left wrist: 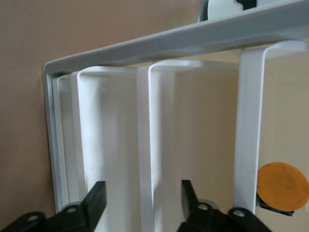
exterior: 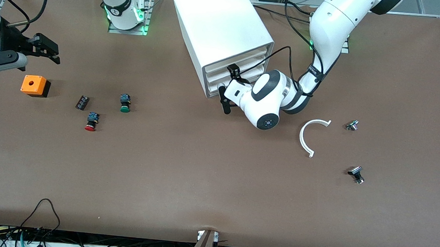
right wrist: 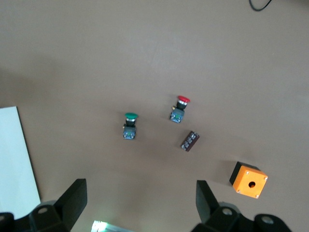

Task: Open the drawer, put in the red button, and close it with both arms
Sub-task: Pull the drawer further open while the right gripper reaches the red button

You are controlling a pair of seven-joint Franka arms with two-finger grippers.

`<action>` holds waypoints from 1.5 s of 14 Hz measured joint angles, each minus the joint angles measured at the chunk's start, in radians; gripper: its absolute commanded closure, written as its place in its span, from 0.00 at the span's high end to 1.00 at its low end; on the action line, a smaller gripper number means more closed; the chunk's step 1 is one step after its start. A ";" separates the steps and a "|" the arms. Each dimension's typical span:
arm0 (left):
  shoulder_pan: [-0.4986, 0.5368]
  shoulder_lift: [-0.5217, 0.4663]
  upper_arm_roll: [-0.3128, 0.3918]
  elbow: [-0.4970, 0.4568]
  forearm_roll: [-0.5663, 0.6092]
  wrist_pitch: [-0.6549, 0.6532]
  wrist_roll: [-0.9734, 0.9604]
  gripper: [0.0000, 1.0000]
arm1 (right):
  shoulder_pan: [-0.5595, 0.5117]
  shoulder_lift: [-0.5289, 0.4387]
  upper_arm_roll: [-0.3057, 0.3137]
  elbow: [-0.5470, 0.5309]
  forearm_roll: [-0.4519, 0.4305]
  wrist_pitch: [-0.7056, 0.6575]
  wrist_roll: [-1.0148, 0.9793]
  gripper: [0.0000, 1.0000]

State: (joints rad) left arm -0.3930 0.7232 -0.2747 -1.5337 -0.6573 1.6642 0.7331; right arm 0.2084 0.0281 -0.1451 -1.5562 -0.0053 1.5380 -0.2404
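Observation:
The white cabinet [exterior: 222, 28] stands at the robots' side of the table, and all three of its drawers look pushed in. My left gripper [exterior: 228, 87] is open right at the drawer fronts. In the left wrist view the gripper [left wrist: 142, 200] has one finger [left wrist: 96, 200] over the lowest drawer [left wrist: 111, 145] and the other over the middle one. The red button [exterior: 91, 121] lies on the table toward the right arm's end and also shows in the right wrist view [right wrist: 179, 108]. My right gripper [exterior: 54, 52] is open and empty [right wrist: 140, 193], up in the air over that end.
A green button [exterior: 125, 103], a small black part [exterior: 82, 102] and an orange box [exterior: 34, 85] lie near the red button. A white curved piece [exterior: 311, 136] and two small metal parts [exterior: 352, 125] [exterior: 356, 174] lie toward the left arm's end. An orange disc [left wrist: 282, 186] shows at the upper drawer.

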 measured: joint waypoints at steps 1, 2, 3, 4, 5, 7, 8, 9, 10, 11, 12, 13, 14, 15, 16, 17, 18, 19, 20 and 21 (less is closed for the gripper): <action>0.000 0.000 -0.003 -0.002 0.000 0.000 0.000 0.00 | -0.001 0.006 -0.002 0.000 0.000 0.016 0.000 1.00; 0.000 0.000 -0.005 -0.004 0.000 0.000 0.000 0.00 | -0.001 0.014 -0.003 0.000 0.000 0.029 0.000 1.00; -0.001 0.000 -0.007 -0.005 0.000 0.000 0.000 0.00 | -0.001 0.021 -0.004 0.000 0.000 0.034 0.000 1.00; -0.001 0.000 -0.008 -0.006 0.000 -0.001 0.000 0.00 | -0.001 0.025 -0.004 0.000 0.000 0.034 0.000 1.00; 0.001 -0.003 -0.009 -0.005 -0.002 -0.003 0.000 0.00 | -0.001 0.029 -0.004 0.000 0.000 0.035 0.000 1.00; 0.002 -0.005 -0.010 -0.006 -0.002 -0.006 0.000 0.00 | -0.003 0.035 -0.004 0.000 0.000 0.039 0.000 1.00; 0.002 -0.005 -0.009 -0.006 -0.002 -0.006 0.000 0.00 | -0.005 0.041 -0.004 0.000 0.000 0.039 0.000 1.00; 0.003 -0.005 -0.009 -0.006 -0.001 -0.006 0.000 0.00 | -0.007 0.049 -0.004 0.000 0.000 0.039 0.000 1.00; 0.006 -0.005 -0.008 -0.005 -0.001 -0.006 0.000 0.00 | -0.008 0.059 -0.004 0.000 0.000 0.040 0.000 1.00; 0.011 -0.005 -0.008 -0.003 0.000 -0.006 0.000 0.00 | -0.008 0.071 -0.004 0.000 0.000 0.040 0.000 1.00; 0.017 -0.005 -0.006 0.000 0.007 -0.006 0.000 0.00 | -0.008 0.086 -0.004 0.000 0.000 0.040 0.000 1.00; 0.022 -0.005 -0.003 0.003 0.013 -0.006 0.000 0.00 | -0.008 0.106 -0.004 -0.001 0.000 0.040 0.000 1.00; 0.026 -0.005 0.000 0.004 0.017 -0.006 0.000 0.00 | -0.008 0.125 -0.004 -0.001 0.000 0.041 0.000 1.00; 0.028 -0.005 0.004 0.005 0.018 -0.006 0.000 0.00 | -0.008 0.140 -0.004 0.000 0.000 0.041 -0.001 1.00; 0.029 -0.005 0.009 0.008 0.018 -0.006 0.000 0.00 | -0.008 0.151 -0.004 0.000 0.000 0.040 -0.001 1.00; 0.030 -0.005 0.016 0.015 0.022 -0.007 0.000 0.00 | -0.008 0.159 -0.003 0.000 0.000 0.039 -0.002 1.00; 0.030 -0.005 0.022 0.023 0.030 -0.008 0.000 0.00 | -0.007 0.166 -0.002 -0.001 0.000 0.036 -0.005 1.00; 0.032 -0.005 0.029 0.032 0.040 -0.009 0.000 0.00 | -0.007 0.170 -0.001 -0.001 0.000 0.031 -0.010 1.00; 0.034 -0.005 0.035 0.044 0.053 -0.010 0.000 0.00 | -0.005 0.173 0.000 -0.001 0.000 0.025 -0.013 1.00; 0.036 -0.005 0.043 0.056 0.067 -0.011 0.000 0.00 | -0.002 0.176 0.002 -0.001 0.000 0.017 -0.015 1.00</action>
State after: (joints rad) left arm -0.3573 0.7186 -0.2321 -1.4776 -0.5907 1.6528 0.7333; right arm 0.2060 0.2036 -0.1435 -1.5570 -0.0052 1.5547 -0.2551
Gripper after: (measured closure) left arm 0.846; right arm 0.000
